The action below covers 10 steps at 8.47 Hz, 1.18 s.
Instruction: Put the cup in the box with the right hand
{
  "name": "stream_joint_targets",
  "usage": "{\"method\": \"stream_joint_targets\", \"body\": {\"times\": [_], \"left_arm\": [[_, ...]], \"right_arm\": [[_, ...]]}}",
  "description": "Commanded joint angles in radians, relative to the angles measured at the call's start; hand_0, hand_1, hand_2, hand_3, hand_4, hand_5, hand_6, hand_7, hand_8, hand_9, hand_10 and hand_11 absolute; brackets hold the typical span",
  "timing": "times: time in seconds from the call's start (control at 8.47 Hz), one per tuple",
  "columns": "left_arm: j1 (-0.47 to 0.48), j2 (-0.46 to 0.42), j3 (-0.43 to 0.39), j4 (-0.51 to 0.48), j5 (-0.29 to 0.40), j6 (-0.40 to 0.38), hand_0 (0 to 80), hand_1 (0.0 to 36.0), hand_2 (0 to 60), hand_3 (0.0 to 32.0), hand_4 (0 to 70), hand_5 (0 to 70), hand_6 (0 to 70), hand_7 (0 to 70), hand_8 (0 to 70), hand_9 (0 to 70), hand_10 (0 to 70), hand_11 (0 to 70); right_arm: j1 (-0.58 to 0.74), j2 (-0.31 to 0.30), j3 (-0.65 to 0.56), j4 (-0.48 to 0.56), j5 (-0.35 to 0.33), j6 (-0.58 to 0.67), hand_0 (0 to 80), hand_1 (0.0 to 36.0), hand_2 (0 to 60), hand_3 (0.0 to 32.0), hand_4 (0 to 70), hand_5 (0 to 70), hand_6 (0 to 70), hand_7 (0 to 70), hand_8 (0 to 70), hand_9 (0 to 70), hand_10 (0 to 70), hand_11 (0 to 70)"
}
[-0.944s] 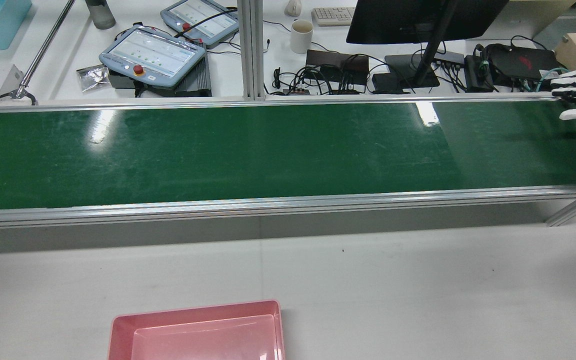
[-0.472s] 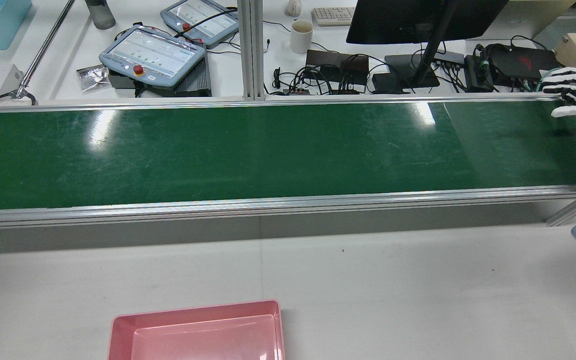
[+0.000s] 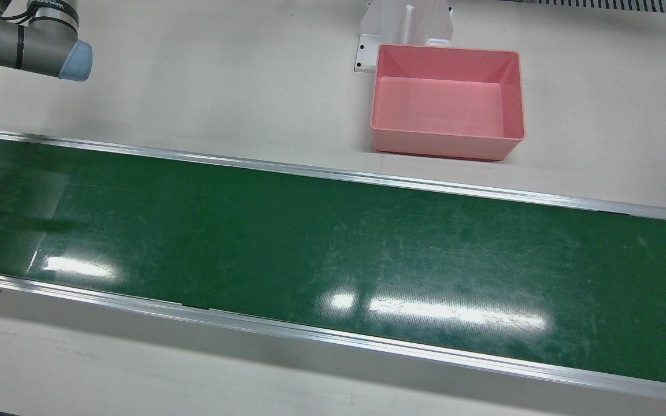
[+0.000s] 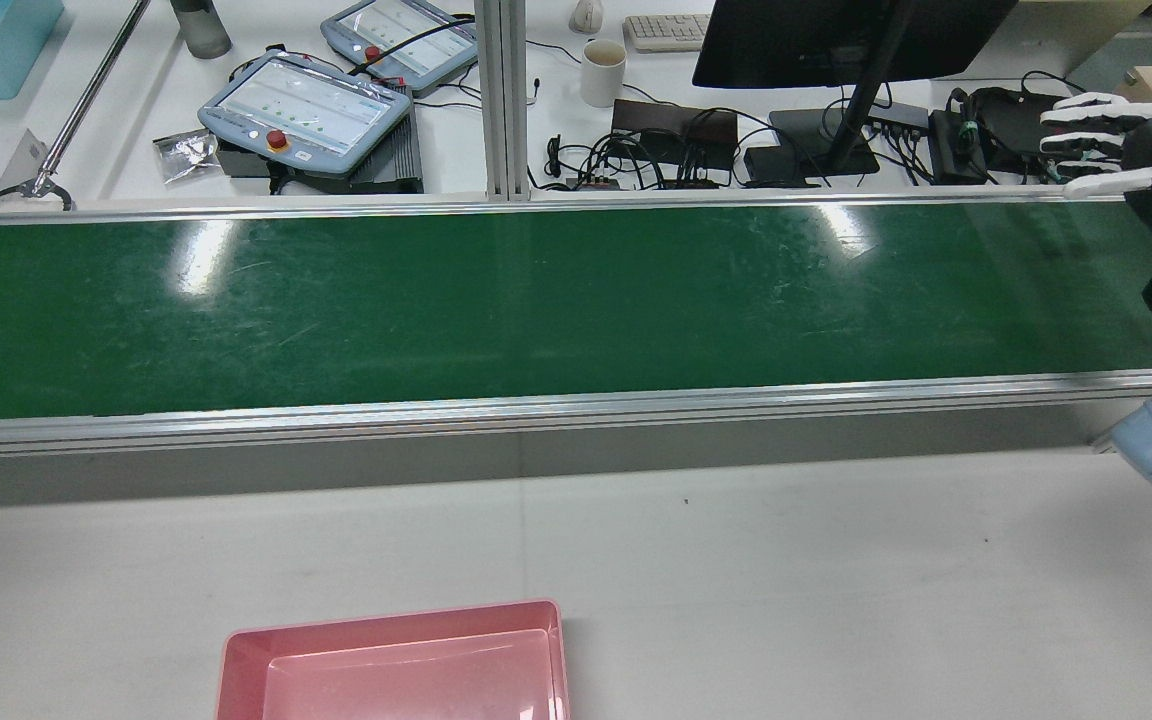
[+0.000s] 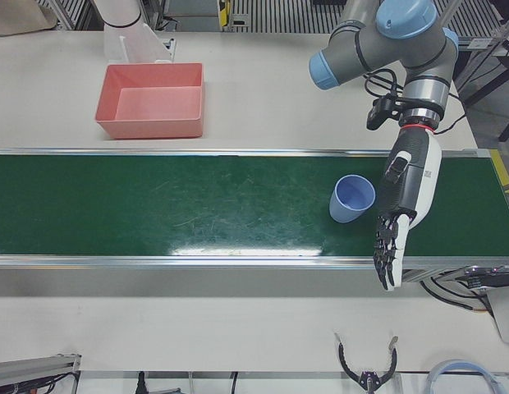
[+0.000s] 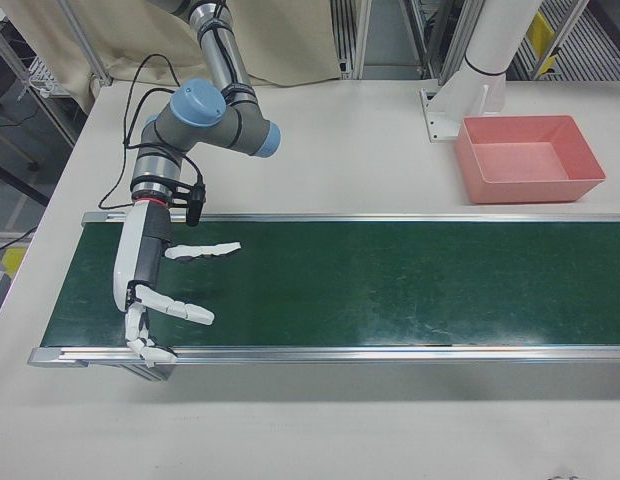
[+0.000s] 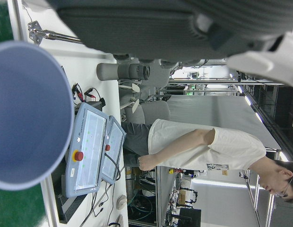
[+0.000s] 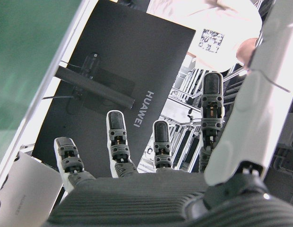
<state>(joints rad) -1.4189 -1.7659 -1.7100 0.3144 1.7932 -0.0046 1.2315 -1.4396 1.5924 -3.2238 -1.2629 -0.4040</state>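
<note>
Pale blue plastic cup (image 5: 352, 199) stood upright on green conveyor belt (image 5: 197, 205), right of centre in left-front view, just beside left hand (image 5: 400, 205), splayed, empty. Right hand (image 6: 150, 290), lower left in right-front view, fingers spread, held nothing. We judged: wait for cup, wrap its wall, carry to pink rectangular plastic box (image 6: 530, 158), upper right.

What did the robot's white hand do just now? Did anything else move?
In the rear view the right hand slid further onto the picture from its right edge and rose toward the far rail of the green belt. Its fingers stayed spread, holding nothing. The arm's blue elbow cap crept in too. The pink box and the desk things behind the belt stayed put.
</note>
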Motion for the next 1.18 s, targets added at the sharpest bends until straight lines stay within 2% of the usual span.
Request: {"method": "stream_joint_targets", "body": {"times": [0.0, 0.12, 0.24, 0.47, 0.71, 0.83, 1.06], "left_arm": [[0.0, 0.0, 0.001, 0.0, 0.0, 0.0, 0.0, 0.0, 0.0, 0.0, 0.0, 0.0, 0.0, 0.0, 0.0, 0.0, 0.0, 0.0], [0.0, 0.0, 0.001, 0.0, 0.0, 0.0, 0.0, 0.0, 0.0, 0.0, 0.0, 0.0, 0.0, 0.0, 0.0, 0.0, 0.0, 0.0], [0.0, 0.0, 0.0, 0.002, 0.0, 0.0, 0.0, 0.0, 0.0, 0.0, 0.0, 0.0, 0.0, 0.0, 0.0, 0.0, 0.0, 0.0], [0.0, -0.001, 0.0, 0.0, 0.0, 0.0, 0.0, 0.0, 0.0, 0.0, 0.0, 0.0, 0.0, 0.0, 0.0, 0.0, 0.0, 0.0], [0.0, 0.0, -0.002, 0.002, 0.0, 0.0, 0.0, 0.0, 0.0, 0.0, 0.0, 0.0, 0.0, 0.0, 0.0, 0.0, 0.0, 0.0], [0.0, -0.001, 0.0, 0.002, 0.0, 0.0, 0.0, 0.0, 0.0, 0.0, 0.0, 0.0, 0.0, 0.0, 0.0, 0.0, 0.0, 0.0], [0.0, 0.0, 0.001, -0.001, 0.0, 0.0, 0.0, 0.0, 0.0, 0.0, 0.0, 0.0, 0.0, 0.0, 0.0, 0.0, 0.0, 0.0]], "right_arm": [[-0.074, 0.108, 0.044, -0.074, 0.02, -0.03, 53.7, 7.4, 0.0, 32.0, 43.9, 7.0, 5.5, 43.5, 22.4, 26.9, 10.4, 15.4], [-0.149, 0.119, 0.088, -0.106, 0.093, -0.048, 53.9, 7.5, 0.0, 32.0, 47.1, 7.0, 5.7, 44.5, 22.4, 27.2, 10.7, 15.8], [-0.24, 0.119, 0.121, -0.114, 0.2, -0.052, 54.2, 8.0, 0.0, 32.0, 49.3, 6.9, 5.8, 45.2, 22.3, 27.4, 10.6, 15.7], [-0.378, 0.122, 0.185, -0.168, 0.36, -0.12, 54.0, 7.6, 0.0, 32.0, 48.3, 7.0, 5.9, 45.5, 22.5, 27.5, 11.5, 16.9], [-0.392, 0.125, 0.198, -0.194, 0.382, -0.124, 54.8, 8.6, 0.0, 32.0, 44.6, 7.3, 5.6, 44.0, 22.4, 27.0, 10.0, 14.9], [-0.386, 0.125, 0.205, -0.24, 0.384, -0.121, 54.6, 8.4, 0.0, 32.0, 44.5, 7.3, 5.5, 43.6, 22.2, 26.6, 10.2, 15.2], [-0.373, 0.114, 0.186, -0.239, 0.385, -0.108, 55.0, 8.6, 0.0, 32.0, 47.6, 7.1, 5.5, 44.0, 21.8, 26.4, 9.4, 14.0]]}}
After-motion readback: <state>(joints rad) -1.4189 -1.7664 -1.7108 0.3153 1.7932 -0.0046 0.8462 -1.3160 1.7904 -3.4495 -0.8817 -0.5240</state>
